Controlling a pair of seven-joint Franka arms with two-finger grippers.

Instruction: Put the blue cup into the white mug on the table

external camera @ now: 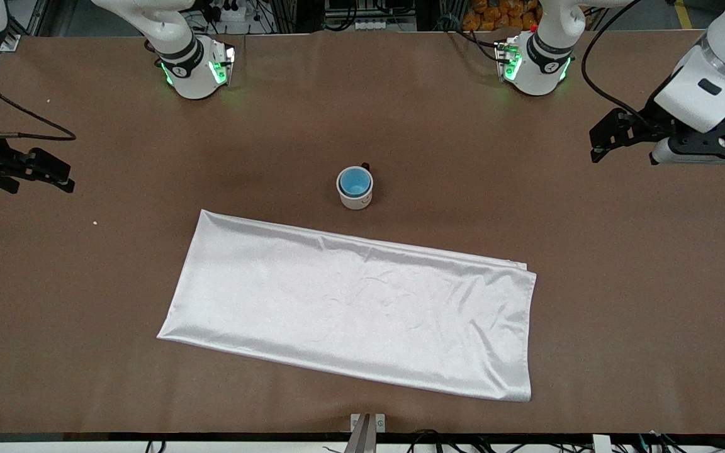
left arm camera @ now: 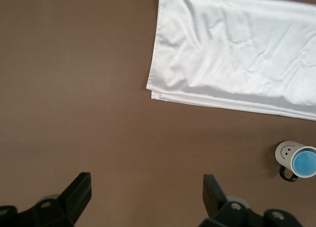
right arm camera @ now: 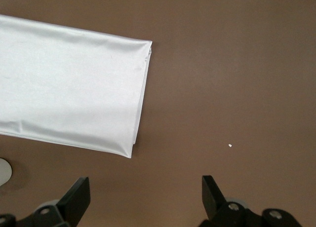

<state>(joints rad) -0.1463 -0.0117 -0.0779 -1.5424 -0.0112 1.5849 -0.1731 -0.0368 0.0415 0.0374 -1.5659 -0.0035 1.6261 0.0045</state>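
The blue cup (external camera: 355, 182) sits upright inside the white mug (external camera: 357, 200), which stands on the brown table (external camera: 501, 189) near its middle, its black handle turned toward the robots' bases. Both show in the left wrist view, the cup (left arm camera: 304, 163) in the mug (left arm camera: 285, 152), whose side bears a smiley mark. My left gripper (external camera: 595, 146) hangs open and empty over the table at the left arm's end, well apart from the mug; its own view shows wide-spread fingers (left arm camera: 147, 187). My right gripper (external camera: 63, 176) is open and empty over the right arm's end (right arm camera: 145, 187).
A white satin cloth (external camera: 350, 314) lies flat on the table, nearer to the front camera than the mug; it also shows in the left wrist view (left arm camera: 237, 49) and the right wrist view (right arm camera: 69, 103). A small white crumb (external camera: 95, 222) lies toward the right arm's end.
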